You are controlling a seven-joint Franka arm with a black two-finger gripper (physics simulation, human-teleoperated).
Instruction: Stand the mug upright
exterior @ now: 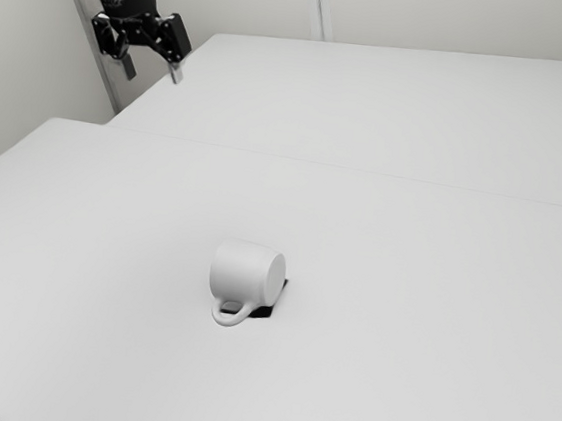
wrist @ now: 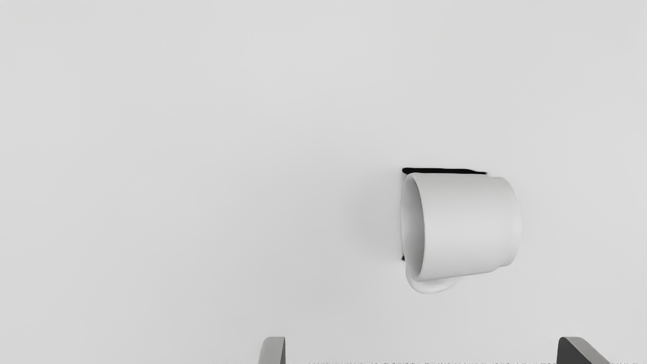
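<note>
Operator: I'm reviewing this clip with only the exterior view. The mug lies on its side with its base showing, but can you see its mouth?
Observer: Yes, the wrist view shows the mug's open mouth, with part of the inner wall visible.
Operator: Does anything dark show along the side away from the handle?
Observer: Yes, in the wrist view a thin black strip runs along that side.

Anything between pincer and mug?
No object: just air and bare white tabletop between the pincer and the tipped-over mug, seen in the exterior view.
</note>
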